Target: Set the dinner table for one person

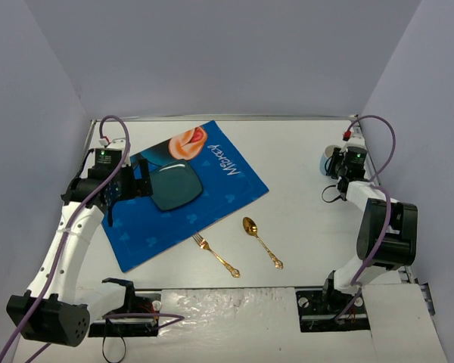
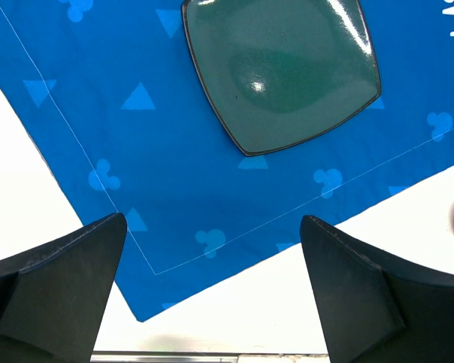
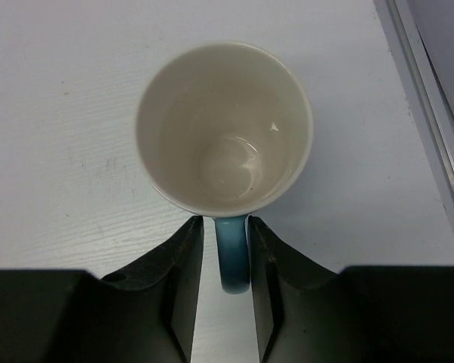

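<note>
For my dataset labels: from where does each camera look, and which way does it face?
Top external: above and behind the left arm and right arm, facing down onto the dinner table; both show.
Left wrist: on its arm, facing down at the green plate on the blue placemat; open left end effector at bottom.
Right wrist: on its arm, facing down into the white mug; the right end effector straddles its blue handle.
Shared: top and left wrist both show plate and placemat.

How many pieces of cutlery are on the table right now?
2, both on the dinner table: a gold fork just off the blue placemat's near edge, and a gold spoon right of it, not touching. No knife shows; some table is hidden from view.
</note>
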Motion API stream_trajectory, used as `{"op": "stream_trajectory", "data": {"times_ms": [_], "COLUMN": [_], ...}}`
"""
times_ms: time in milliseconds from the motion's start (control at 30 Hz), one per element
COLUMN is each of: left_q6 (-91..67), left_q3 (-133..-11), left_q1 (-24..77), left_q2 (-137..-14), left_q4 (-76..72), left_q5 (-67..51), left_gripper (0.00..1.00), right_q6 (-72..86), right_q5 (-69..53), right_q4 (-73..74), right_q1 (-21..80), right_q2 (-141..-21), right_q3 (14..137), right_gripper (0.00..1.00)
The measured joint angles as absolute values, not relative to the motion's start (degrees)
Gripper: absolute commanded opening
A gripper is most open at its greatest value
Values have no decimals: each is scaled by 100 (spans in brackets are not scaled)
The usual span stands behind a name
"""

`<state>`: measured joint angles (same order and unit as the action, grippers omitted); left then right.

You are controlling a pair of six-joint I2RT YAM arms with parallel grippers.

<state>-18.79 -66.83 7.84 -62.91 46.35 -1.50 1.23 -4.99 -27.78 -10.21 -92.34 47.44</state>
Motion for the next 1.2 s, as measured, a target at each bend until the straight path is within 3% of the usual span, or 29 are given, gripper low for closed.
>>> {"op": "stream_trajectory", "data": {"times_ms": [233,500,800,1200], "left_q6": [-1879,-1876,-1870,-1900], "left_q3": [-6683,-6683,-6683,-6349], "left_q1": [784,784,784,781], "left_q2": [-6247,-6241,-6241,-5951], "left_q4": [4645,4644,4644,4545], "left_q5": [-150,-147,-143,73], "left_gripper": [97,97,97,97], "right_q6": [53,3,-160,-493], "right_q5": [-541,-616,-650,-948], "right_q4": [-2808,-2731,-2263,-2284], "right_q1": [-1050,-957,143,1869], "right_q2": [-9238,-9150,-8882,-9781], "right_q3": [4737,4729,4968,7432], "right_gripper": [0,0,0,0]}}
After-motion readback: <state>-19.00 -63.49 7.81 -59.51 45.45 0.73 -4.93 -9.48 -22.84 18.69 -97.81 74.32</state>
